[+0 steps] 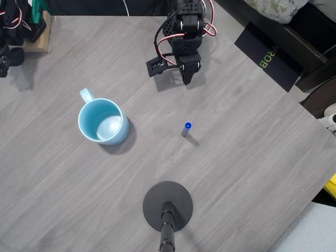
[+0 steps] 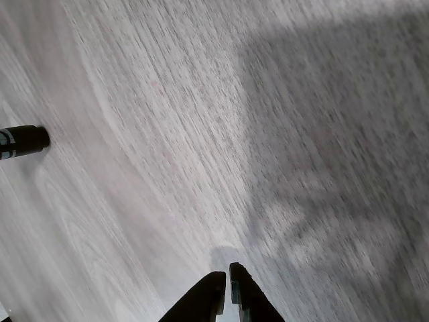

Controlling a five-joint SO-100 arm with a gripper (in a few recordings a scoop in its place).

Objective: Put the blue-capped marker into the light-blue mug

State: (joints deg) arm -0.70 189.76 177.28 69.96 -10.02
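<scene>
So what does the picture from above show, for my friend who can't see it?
A light-blue mug stands upright and empty on a grey wooden table, with the blue-capped marker standing on end well to its right in the overhead view, apart from it. The black robot arm's gripper hangs near the top edge, fingers holding nothing, and a black round stand base sits at the bottom.
</scene>
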